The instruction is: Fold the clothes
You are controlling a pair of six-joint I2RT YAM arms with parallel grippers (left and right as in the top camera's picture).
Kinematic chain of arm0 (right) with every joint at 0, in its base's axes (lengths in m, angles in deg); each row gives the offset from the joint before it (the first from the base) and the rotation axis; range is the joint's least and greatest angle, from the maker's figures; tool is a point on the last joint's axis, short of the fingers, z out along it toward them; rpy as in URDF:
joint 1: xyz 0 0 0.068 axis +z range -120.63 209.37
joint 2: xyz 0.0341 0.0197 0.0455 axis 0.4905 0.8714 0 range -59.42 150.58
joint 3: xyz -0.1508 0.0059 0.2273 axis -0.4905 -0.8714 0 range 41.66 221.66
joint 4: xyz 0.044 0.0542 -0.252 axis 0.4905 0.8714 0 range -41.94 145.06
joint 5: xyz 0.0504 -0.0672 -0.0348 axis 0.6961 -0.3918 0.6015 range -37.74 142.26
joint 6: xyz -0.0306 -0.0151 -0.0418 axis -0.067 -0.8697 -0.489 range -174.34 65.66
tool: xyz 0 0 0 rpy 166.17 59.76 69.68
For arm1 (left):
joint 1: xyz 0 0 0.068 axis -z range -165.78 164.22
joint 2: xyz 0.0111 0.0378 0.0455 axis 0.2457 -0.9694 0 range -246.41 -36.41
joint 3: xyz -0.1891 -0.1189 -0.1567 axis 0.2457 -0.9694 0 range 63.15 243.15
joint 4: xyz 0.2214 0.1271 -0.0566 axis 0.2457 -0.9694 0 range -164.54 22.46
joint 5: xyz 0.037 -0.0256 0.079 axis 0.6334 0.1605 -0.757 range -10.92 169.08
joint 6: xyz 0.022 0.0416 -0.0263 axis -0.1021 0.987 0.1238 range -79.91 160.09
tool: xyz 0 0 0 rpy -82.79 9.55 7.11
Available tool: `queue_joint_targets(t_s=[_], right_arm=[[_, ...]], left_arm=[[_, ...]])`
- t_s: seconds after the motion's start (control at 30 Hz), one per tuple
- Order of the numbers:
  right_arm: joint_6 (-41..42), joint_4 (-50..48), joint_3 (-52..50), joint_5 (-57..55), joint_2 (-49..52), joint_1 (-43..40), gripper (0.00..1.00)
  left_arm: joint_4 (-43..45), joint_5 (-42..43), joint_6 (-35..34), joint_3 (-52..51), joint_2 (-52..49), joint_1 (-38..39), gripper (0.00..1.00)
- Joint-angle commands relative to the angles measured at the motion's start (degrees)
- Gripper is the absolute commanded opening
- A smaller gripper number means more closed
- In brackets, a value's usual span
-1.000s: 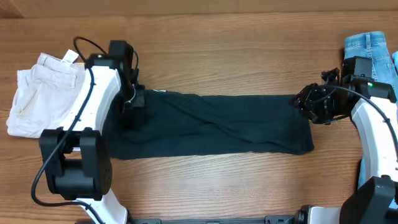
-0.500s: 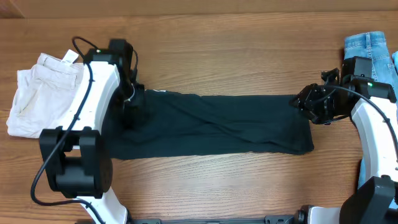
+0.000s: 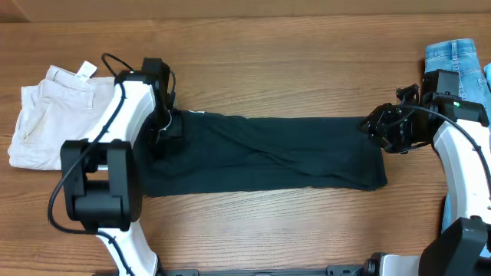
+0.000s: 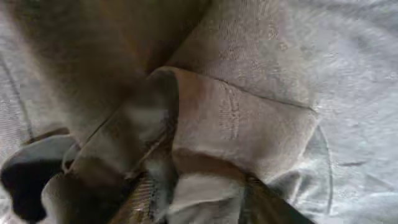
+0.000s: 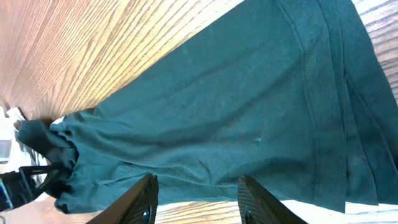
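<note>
The clothes (image 3: 268, 153), a very dark T-shirt, lie folded into a long strip across the middle of the table. My left gripper (image 3: 163, 130) is down on the strip's far left corner. The left wrist view is filled with the cloth (image 4: 249, 112) at close range. There my left gripper (image 4: 205, 186) has its fingers apart, with a raised fold of the shirt between them. My right gripper (image 3: 376, 126) is at the strip's far right corner. It (image 5: 198, 180) stands open well above the cloth, holding nothing.
Folded beige shorts (image 3: 50, 115) with a white tag lie at the left, close to my left arm. Light blue jeans (image 3: 453, 57) lie at the far right behind my right arm. The wooden table (image 3: 268, 69) shows bare beyond and in front of the shirt.
My left arm has moved down a little, its gripper staying at the shirt's far left corner. The shirt and the right arm have not moved.
</note>
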Motion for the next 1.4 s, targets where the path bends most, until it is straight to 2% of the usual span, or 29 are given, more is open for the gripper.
queue_joint_targets(t_s=[0.0, 0.1, 0.2, 0.43, 0.6, 0.93, 1.03, 1.13, 1.3, 1.37], right_arm=[[-0.4, 0.1, 0.6, 0.5, -0.2, 0.3, 0.45], [-0.4, 0.2, 0.6, 0.5, -0.2, 0.3, 0.45], [-0.4, 0.2, 0.6, 0.5, -0.2, 0.3, 0.45], [-0.4, 0.2, 0.6, 0.5, -0.2, 0.3, 0.45], [-0.4, 0.1, 0.6, 0.5, -0.2, 0.3, 0.45], [-0.4, 0.1, 0.6, 0.5, -0.2, 0.3, 0.46], [-0.4, 0.0, 0.6, 0.5, -0.2, 0.3, 0.46], [-0.4, 0.0, 0.6, 0.5, -0.2, 0.3, 0.46], [-0.4, -0.1, 0.6, 0.5, -0.2, 0.3, 0.45], [-0.4, -0.1, 0.6, 0.5, -0.2, 0.3, 0.46]], left_arm=[[0.5, -0.3, 0.7, -0.2, -0.5, 0.4, 0.20], [-2.2, 0.5, 0.7, 1.3, -0.2, 0.4, 0.07], [-6.3, 0.5, 0.6, 5.5, 0.8, 0.4, 0.04], [-17.1, 2.3, 0.4, 16.6, 1.3, 0.4, 0.04], [-22.6, 7.1, 0.2, 16.7, 1.3, 0.9, 0.04], [-34.1, 4.4, -0.5, 16.6, 1.3, 1.2, 0.04], [-34.1, 5.6, -0.5, 15.9, 1.3, 1.7, 0.04], [-34.1, 5.7, -0.8, 15.7, 1.3, 2.5, 0.05], [-34.1, 5.4, -0.9, 15.6, 1.3, 4.3, 0.24], [-34.1, 5.0, -1.0, 15.6, 1.3, 4.5, 0.22]])
